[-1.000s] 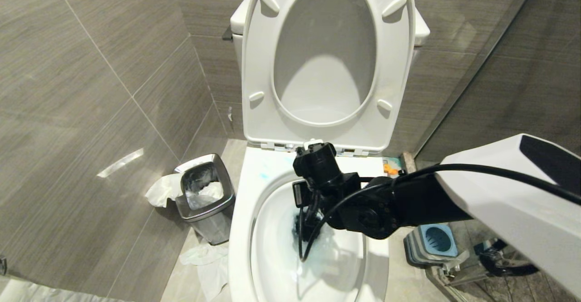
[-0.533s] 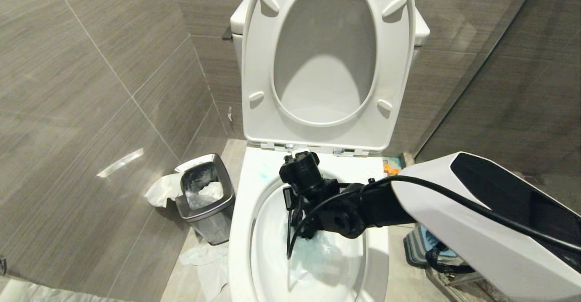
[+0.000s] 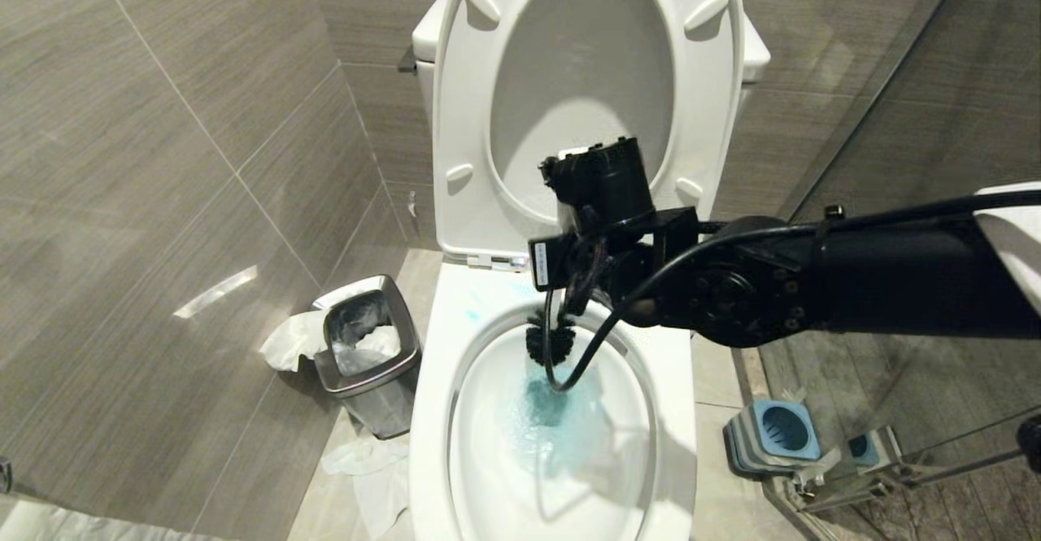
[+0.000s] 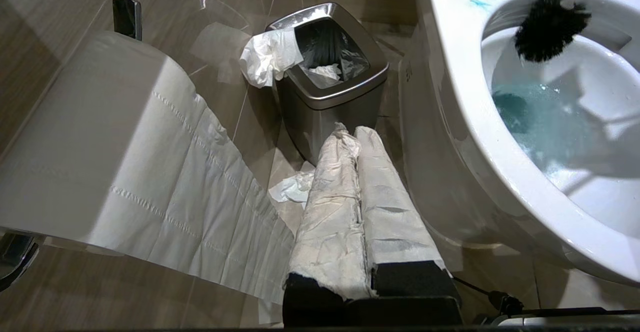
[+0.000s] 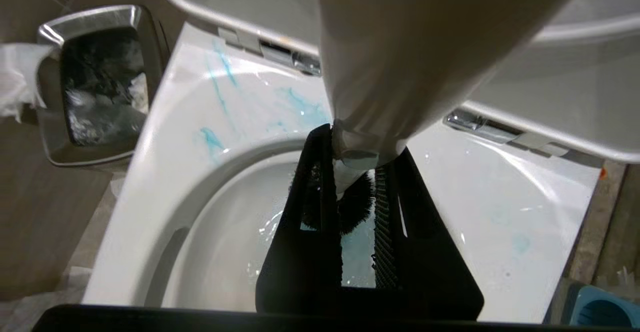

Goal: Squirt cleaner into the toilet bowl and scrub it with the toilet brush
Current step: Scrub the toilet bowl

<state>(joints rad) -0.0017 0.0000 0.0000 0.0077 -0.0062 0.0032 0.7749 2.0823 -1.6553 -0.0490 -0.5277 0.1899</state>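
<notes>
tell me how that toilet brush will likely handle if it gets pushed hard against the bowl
The toilet brush has a slim handle, so it probably flexes slightly. Its spiky bristles likely splay and spring back. Wet from the teal water, it may flick drops.

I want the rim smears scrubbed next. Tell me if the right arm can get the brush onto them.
Probably yes. The right tool grips the toilet brush, its head at the toilet bowl's back edge, beside the blue cleaner smears. The raised seat leaves them uncovered.
</notes>
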